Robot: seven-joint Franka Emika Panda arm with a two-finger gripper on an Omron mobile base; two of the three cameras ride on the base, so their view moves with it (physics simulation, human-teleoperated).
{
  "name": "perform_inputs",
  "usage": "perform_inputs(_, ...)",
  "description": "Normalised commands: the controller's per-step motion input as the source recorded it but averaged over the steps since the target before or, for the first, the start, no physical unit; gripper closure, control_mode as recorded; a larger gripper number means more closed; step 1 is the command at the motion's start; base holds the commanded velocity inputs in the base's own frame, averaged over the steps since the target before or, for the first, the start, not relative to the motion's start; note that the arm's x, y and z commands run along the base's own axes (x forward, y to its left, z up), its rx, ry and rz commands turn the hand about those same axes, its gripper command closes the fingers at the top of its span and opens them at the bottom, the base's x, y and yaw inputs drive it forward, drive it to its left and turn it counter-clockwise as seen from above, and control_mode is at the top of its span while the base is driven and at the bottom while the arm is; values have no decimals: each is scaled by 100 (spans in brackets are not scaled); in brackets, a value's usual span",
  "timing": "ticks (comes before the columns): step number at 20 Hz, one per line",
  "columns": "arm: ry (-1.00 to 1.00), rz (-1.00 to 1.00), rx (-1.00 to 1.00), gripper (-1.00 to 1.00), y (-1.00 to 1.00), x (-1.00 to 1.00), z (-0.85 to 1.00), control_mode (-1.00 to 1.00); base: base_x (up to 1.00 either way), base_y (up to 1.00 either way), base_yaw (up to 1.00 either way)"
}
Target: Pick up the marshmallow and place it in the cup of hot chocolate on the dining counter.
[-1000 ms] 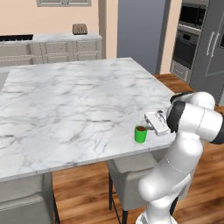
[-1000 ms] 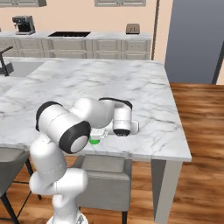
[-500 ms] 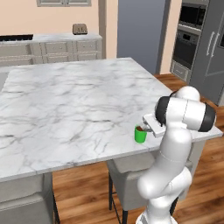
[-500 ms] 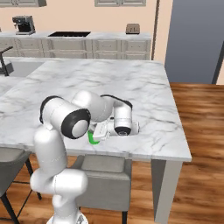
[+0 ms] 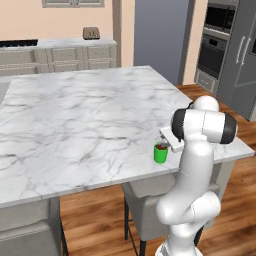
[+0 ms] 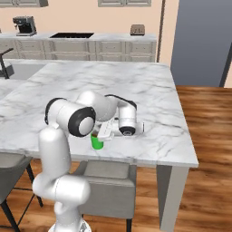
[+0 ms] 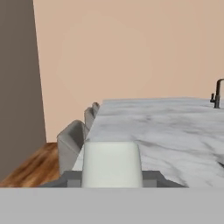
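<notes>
sideways, end effector over cup

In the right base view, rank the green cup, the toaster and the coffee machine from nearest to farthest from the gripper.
1. cup of hot chocolate, right below the gripper, at the dining counter's near edge.
2. toaster, on the back counter.
3. coffee machine, far back left.

Illumination is even and bright across all three views, soft and diffuse with no single source evident. The broad white marble counter with grey veins carries no glare or hard highlights. The small bright green cup casts only a faint, soft shadow. Under the counter, the grey stools sit in moderate shade. Rendering is slightly soft throughout. No edge distortion is evident.
</notes>
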Motion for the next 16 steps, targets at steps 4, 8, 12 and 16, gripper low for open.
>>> perform_inputs(4,0,0,-1,100,0,29,-26,-100,0,0,0)
perform_inputs(8,0,0,-1,100,0,30,-32,-100,0,0,0)
perform_inputs(12,-3,0,-3,-100,0,-17,-30,-100,0,0,0)
perform_inputs(16,-11,0,-4,-100,5,-46,-14,-100,0,0,0)
